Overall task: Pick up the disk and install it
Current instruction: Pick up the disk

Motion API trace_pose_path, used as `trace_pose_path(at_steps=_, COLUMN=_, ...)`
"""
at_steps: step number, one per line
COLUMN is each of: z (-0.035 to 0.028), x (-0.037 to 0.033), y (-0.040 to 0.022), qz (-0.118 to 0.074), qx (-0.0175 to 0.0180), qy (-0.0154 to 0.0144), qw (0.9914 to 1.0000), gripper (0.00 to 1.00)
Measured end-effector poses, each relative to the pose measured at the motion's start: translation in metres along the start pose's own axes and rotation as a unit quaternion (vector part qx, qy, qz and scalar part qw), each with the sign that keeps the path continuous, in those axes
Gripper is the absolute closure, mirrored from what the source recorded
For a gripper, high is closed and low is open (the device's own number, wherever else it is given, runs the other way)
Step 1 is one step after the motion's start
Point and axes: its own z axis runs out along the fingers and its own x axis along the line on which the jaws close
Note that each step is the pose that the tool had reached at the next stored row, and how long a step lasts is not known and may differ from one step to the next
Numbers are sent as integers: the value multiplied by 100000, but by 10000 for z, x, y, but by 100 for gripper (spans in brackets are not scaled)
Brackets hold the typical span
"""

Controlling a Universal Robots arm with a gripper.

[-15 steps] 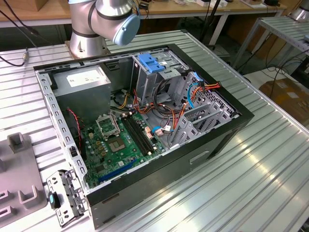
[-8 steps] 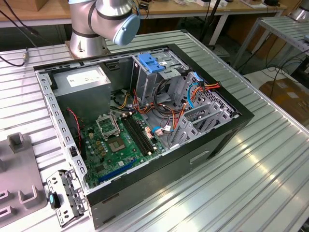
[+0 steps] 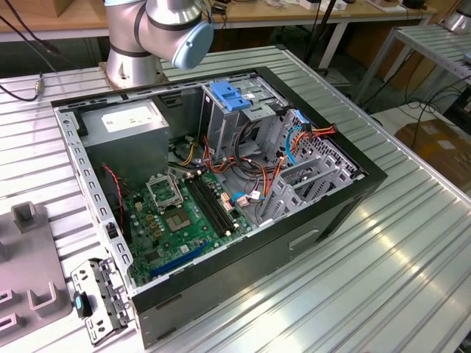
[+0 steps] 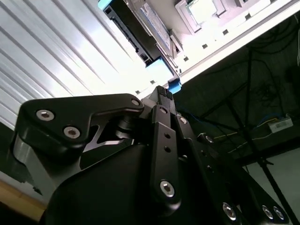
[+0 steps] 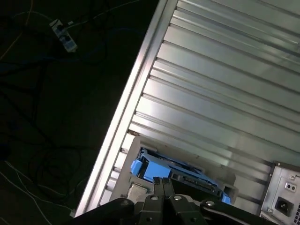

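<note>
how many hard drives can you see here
1. The hard drive lies in the grey tray on the ribbed table near its edge, just beyond the gripper, in both wrist views. More may be hidden inside the computer case.

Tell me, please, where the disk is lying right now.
In both wrist views the disk lies in the grey tray on the ribbed metal table, close to its edge, directly ahead of the gripper.

The disk (image 5: 182, 174) lies in the grey tray on the table (image 5: 225, 93), near its edge.
</note>
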Motion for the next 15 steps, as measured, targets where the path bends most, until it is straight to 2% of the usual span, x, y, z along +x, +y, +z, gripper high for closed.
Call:
trace_pose_path(at_steps=2, z=1, x=0, y=0, qz=-2153, qx=-37, qy=92, qw=99977, gripper=89)
trace_pose_path(at_steps=5, z=0, x=0, y=0, qz=-4211, qx=-73, qy=184, qw=99911, gripper=89)
trace_pose_path(at_steps=6, z=0, x=0, y=0, qz=-4984, qx=-83, qy=216, qw=99875, gripper=89)
trace_pose_path(at_steps=8, z=0, x=0, y=0, qz=-7218, qx=-122, qy=314, qw=99739, gripper=89)
trace_pose_path(at_steps=10, z=1, x=0, y=0, qz=-10582, qx=-178, qy=463, qw=99437, gripper=89)
trace_pose_path(at_steps=12, z=1, x=0, y=0, qz=-12276, qx=-208, qy=539, qw=99242, gripper=89)
trace_pose_path(at_steps=13, z=1, x=0, y=0, qz=-13643, qx=-230, qy=600, qw=99063, gripper=89)
trace_pose_path(at_steps=14, z=1, x=0, y=0, qz=-15667, qx=-265, qy=689, qw=98762, gripper=89)
trace_pose_path(at_steps=15, z=1, x=0, y=0, qz=-16953, qx=-287, qy=745, qw=98549, gripper=89)
